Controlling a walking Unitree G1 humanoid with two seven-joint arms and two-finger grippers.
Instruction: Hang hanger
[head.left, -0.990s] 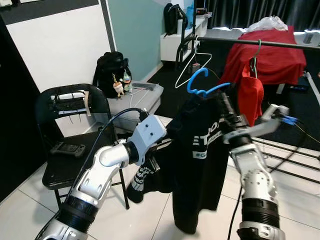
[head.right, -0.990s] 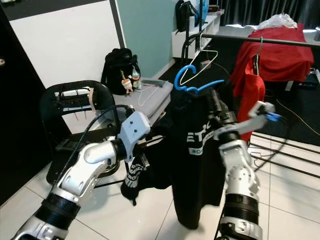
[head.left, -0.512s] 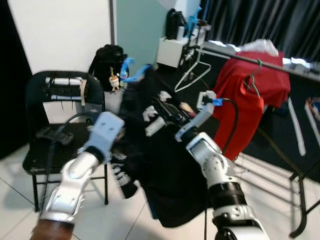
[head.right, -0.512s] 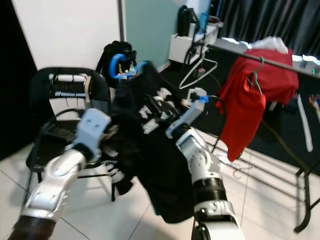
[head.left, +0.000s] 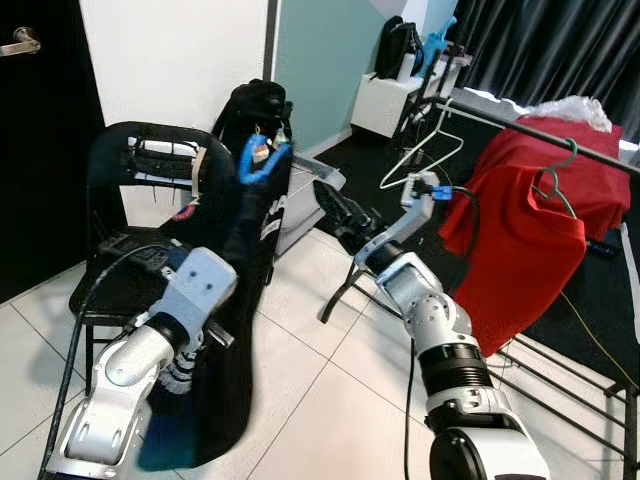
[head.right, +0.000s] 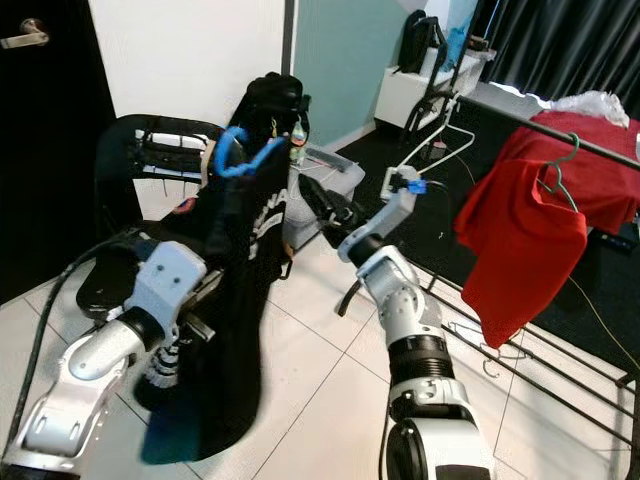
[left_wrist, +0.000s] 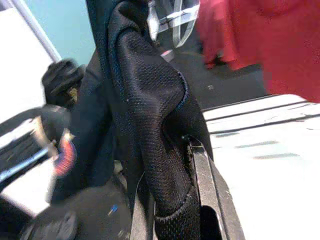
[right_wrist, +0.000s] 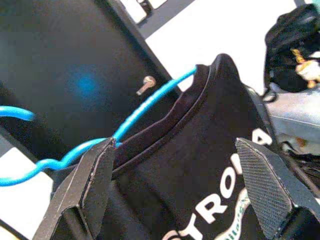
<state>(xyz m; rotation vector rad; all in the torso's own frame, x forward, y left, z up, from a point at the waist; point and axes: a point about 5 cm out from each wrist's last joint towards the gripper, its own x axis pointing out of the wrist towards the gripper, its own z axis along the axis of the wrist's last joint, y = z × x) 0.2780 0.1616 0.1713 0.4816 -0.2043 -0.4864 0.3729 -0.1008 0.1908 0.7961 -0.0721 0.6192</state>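
My left gripper (left_wrist: 175, 200) is clamped on black mesh T-shirt (head.left: 235, 300) w/ thin blue wire hanger (head.right: 240, 160). Right gripper (right_wrist: 175, 190) gapes just beside its collar. Black clothes rail (head.left: 540, 125) lies well off to my right; right arm's nearer.

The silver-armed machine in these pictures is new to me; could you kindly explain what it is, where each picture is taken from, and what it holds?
It is a humanoid robot with two silver arms, each ending in a gripper of two black fingers. The two wide pictures come from cameras on its head, looking down at its arms. The two close pictures come from cameras on its wrists. The left gripper pinches a black shirt that hangs on a blue hanger. The right gripper is open, facing the shirt's collar. To the right, a clothes rail carries a red shirt; a black chair stands to the left.
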